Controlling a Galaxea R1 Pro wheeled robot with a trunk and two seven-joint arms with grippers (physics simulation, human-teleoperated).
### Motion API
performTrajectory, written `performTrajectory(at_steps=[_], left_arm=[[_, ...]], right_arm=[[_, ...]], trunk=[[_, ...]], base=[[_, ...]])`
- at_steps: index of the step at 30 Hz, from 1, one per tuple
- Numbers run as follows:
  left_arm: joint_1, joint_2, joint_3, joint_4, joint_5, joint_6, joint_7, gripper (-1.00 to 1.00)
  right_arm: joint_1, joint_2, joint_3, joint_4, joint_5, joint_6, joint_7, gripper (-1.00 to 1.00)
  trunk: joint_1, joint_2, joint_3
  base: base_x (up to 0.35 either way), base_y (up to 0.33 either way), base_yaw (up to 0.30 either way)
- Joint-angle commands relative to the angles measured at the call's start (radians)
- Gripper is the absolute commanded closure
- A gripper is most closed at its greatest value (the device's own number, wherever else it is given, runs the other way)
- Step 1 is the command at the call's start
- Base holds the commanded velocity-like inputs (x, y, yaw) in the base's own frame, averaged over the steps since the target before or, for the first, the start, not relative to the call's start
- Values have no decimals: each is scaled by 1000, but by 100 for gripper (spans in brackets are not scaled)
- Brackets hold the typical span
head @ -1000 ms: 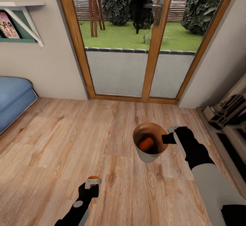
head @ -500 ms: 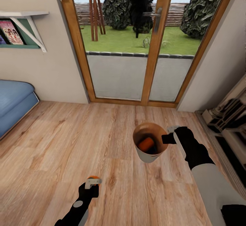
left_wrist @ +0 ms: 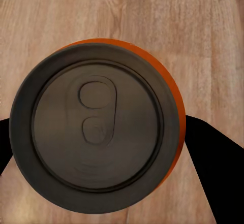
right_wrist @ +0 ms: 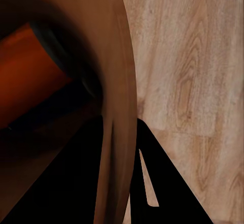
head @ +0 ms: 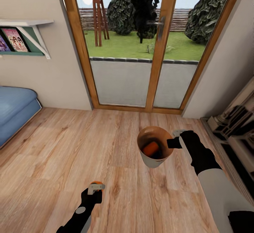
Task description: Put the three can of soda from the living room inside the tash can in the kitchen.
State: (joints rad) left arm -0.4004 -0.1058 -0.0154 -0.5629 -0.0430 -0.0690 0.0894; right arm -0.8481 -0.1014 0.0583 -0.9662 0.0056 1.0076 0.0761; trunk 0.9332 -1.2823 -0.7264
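Robot stands in the living room on the warm brown plank floor (head: pixel 63 155), facing the wood-framed glass doors (head: pixel 148 49). Garden with grass and dark shrubs visible through the glass. Blue sofa (head: pixel 14 109) at the left edge of the head view; wall shelf (head: pixel 26 26) with picture books above it. Pale shelving unit (head: pixel 236 123) along the right wall.

Right pincer (head: pixel 173 138): pinching the rim of the tash can (head: pixel 154 160). Right wrist view shows one dark finger inside the wall and one outside, the bucket wall (right_wrist: pixel 114 107) passing between them. The bucket hangs clear above the floor, roughly upright, pale outside, orange-brown inside.

Inside the bucket: one orange can of soda (head: pixel 151 148), lying tilted against the inner wall; also seen as an orange cylinder (right_wrist: pixel 30 76) in the right wrist view. A dark shape sits beside it at the bottom; cannot tell what it is.

Left pincer (head: pixel 95 187): pinching a second orange can of soda (head: pixel 96 183), held low near the left of the head view, well apart from the bucket. Left wrist view looks straight down on its grey top with pull tab (left_wrist: pixel 96 132), orange side showing at the edge, dark fingers (left_wrist: pixel 213 173) on either side of it. Floor planks below.
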Motion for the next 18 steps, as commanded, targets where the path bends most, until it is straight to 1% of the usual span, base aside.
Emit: performTrajectory(at_steps=[1,11,18], left_arm=[[0,0,0,0,0,0,0,100],[0,0,0,0,0,0,0,100],[0,0,0,0,0,0,0,100]], right_arm=[[0,0,-1,0,-15,0,4,100],[0,0,-1,0,-15,0,4,100],[0,7,-2,1,-15,0,4,100]], trunk=[[-4,7,5],[-42,77,53],[-69,126,86]], base=[[0,0,0],[0,0,0],[0,0,0]])
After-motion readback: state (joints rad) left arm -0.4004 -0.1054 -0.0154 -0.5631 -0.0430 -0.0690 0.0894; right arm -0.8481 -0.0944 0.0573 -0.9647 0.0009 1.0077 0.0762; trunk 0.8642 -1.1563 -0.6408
